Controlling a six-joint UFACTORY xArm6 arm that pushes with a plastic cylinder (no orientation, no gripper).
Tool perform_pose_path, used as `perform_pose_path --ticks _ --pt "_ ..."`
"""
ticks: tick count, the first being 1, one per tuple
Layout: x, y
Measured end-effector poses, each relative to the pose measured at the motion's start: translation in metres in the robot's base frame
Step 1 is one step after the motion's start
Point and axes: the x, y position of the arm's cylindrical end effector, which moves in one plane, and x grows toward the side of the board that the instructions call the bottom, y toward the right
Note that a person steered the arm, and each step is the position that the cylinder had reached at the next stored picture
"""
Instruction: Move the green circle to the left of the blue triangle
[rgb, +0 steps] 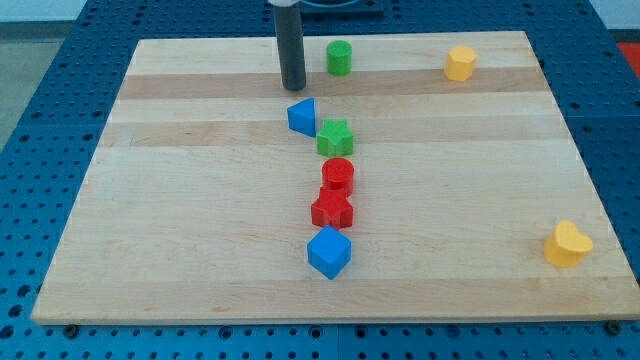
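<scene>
The green circle stands near the view's top edge of the wooden board, a little right of centre. The blue triangle lies below and to the left of it. My tip rests on the board, left of and slightly below the green circle and just above the blue triangle, touching neither.
A green star touches the blue triangle's lower right. Below it run a red cylinder, a red star and a blue cube. A yellow block sits at top right, a yellow heart at bottom right.
</scene>
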Motion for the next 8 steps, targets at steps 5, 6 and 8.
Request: perform_pose_path --ticks 5,6,8 --pt "-0.045 0.078" --pt "-0.018 0.071" --pt "0.007 0.039"
